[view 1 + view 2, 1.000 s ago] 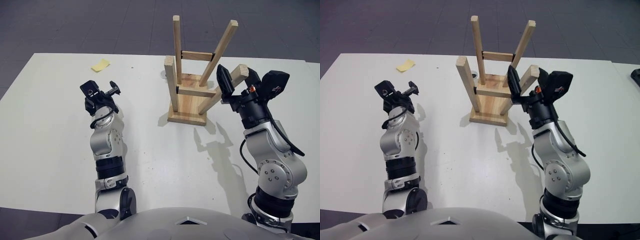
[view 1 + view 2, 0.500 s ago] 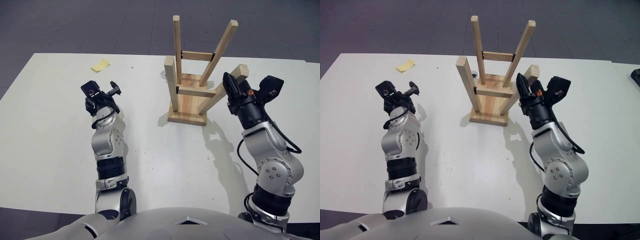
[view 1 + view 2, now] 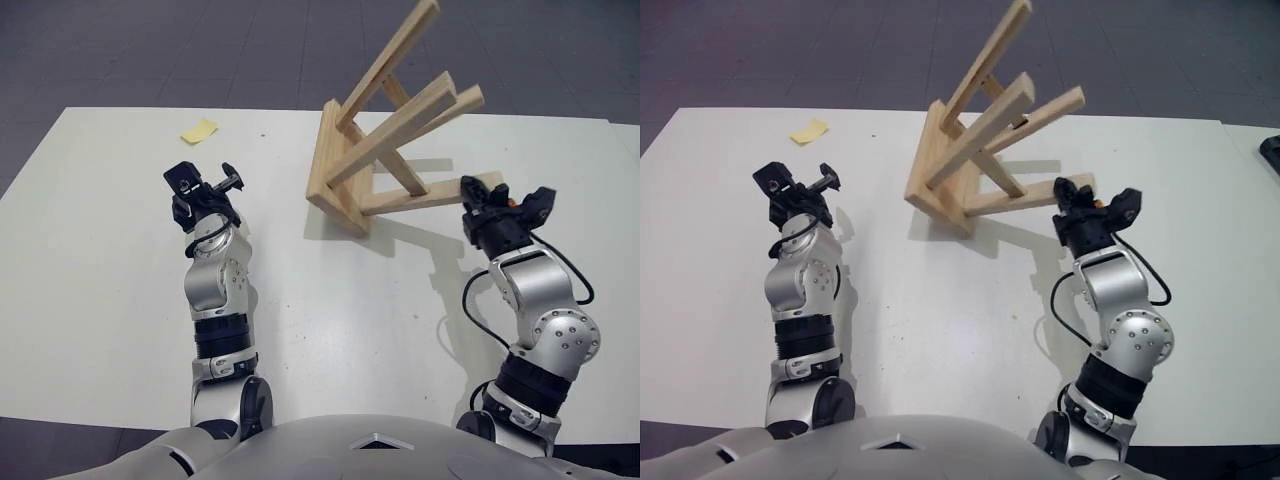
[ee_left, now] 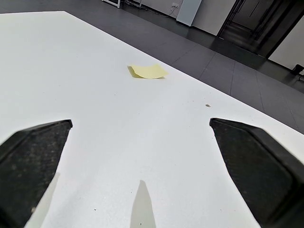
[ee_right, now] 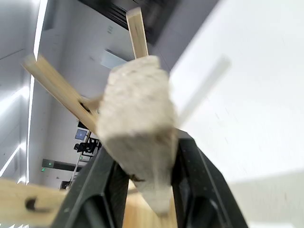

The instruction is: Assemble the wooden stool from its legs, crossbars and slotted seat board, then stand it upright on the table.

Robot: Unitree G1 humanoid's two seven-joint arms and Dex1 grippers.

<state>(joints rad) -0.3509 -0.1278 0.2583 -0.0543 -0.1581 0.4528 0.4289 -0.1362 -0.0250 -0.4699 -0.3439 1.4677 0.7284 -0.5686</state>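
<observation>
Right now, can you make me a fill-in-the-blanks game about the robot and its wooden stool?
1. The right gripper is shut on one ____ of the tilted pale wooden stool.
2. The left gripper holds nothing, and its fingers are ____.
3. The small paper note lying on the white table is ____ in colour.

Missing words: leg; open; yellow.
</observation>
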